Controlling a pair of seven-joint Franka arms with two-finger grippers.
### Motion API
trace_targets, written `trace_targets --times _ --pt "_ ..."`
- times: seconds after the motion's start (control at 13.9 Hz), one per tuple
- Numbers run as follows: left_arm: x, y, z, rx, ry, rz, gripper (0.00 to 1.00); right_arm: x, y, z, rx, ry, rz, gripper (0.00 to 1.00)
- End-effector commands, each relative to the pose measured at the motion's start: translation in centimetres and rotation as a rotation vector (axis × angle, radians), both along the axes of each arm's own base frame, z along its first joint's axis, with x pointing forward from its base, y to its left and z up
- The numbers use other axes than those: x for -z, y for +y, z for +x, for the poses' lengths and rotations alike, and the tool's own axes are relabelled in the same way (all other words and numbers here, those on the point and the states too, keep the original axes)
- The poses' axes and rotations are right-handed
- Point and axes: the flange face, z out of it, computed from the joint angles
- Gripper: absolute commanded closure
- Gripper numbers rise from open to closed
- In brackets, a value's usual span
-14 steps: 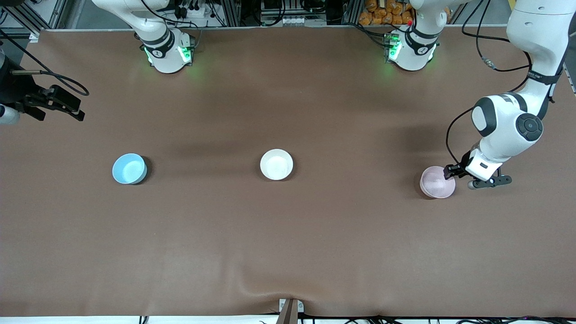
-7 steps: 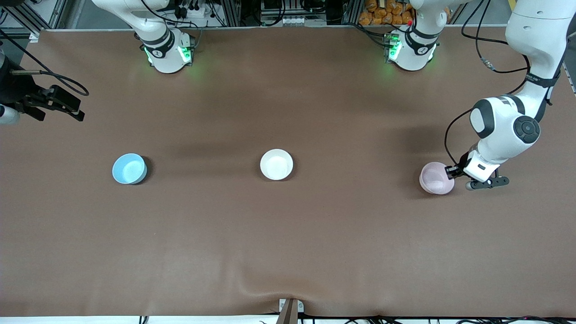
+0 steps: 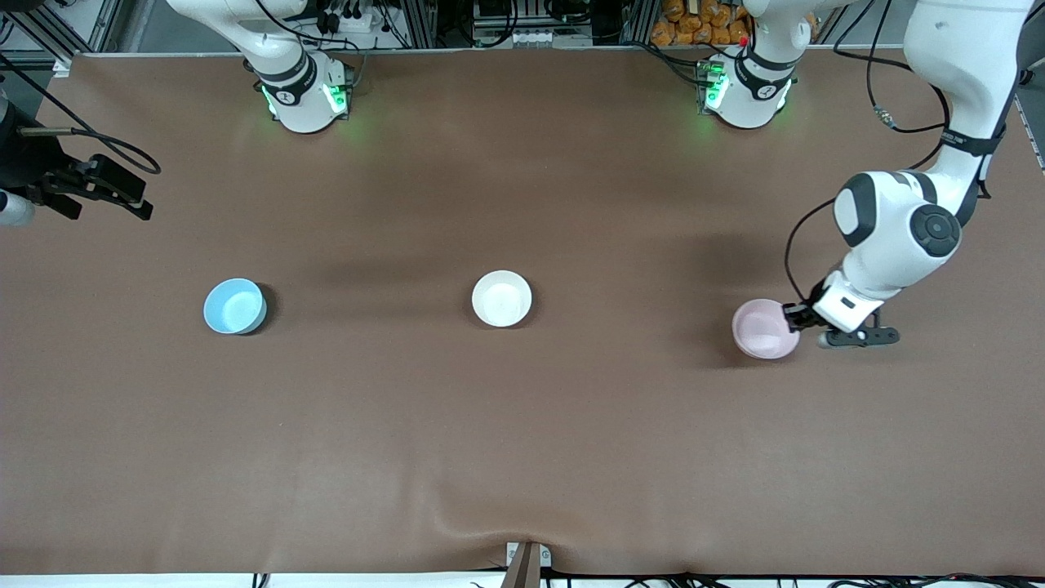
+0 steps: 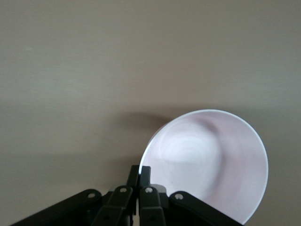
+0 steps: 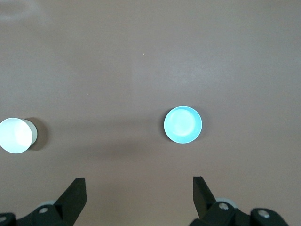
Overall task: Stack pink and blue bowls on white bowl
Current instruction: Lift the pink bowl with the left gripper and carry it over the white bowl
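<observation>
My left gripper (image 3: 793,317) is shut on the rim of the pale pink bowl (image 3: 763,328) and holds it over the table toward the left arm's end. In the left wrist view the pink bowl (image 4: 211,165) fills the lower part and the gripper (image 4: 139,173) pinches its rim. The white bowl (image 3: 501,298) sits on the table's middle. The light blue bowl (image 3: 234,306) sits toward the right arm's end; it also shows in the right wrist view (image 5: 183,125), with the white bowl (image 5: 16,135) at the edge. My right gripper (image 5: 138,188) is open and empty, high above the table; it waits.
A brown mat (image 3: 522,449) covers the table. The two arm bases (image 3: 306,94) (image 3: 747,90) stand along its edge farthest from the front camera. A small bracket (image 3: 525,559) sits at the mat's near edge.
My left gripper has moved toward the white bowl, carrying the pink bowl with it. The right arm and the other two bowls have not moved.
</observation>
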Motion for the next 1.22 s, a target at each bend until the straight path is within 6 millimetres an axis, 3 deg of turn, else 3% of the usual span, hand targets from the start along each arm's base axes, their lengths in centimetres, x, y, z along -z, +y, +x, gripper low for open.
trace_targets --times 0.0,0.36,0.58,0.79,1.01,1.15 --pt "-4.7 -4.6 0.0 -0.010 0.038 -0.017 1.00 -0.3 -0.2 -0.2 0.014 -0.004 -0.008 0.00" --pt "-9.8 -16.2 -1.1 -0.082 0.072 -0.066 1.00 -0.2 -0.3 -0.2 0.012 0.002 -0.009 0.00" --pt "-11.0 -23.7 -3.7 -0.098 0.087 -0.105 1.00 -0.2 -0.4 -0.3 0.014 0.003 -0.011 0.00" --pt "-10.0 -31.8 -7.2 -0.064 0.133 -0.121 1.00 -0.2 -0.4 -0.3 0.015 0.003 -0.011 0.00" --pt "-7.9 -37.4 -9.7 0.001 0.150 -0.137 1.00 -0.2 -0.4 -0.3 0.015 0.005 -0.011 0.00" --pt "-6.3 -39.4 -9.6 -0.028 0.139 -0.136 1.00 -0.2 -0.4 -0.3 0.014 0.003 -0.011 0.00"
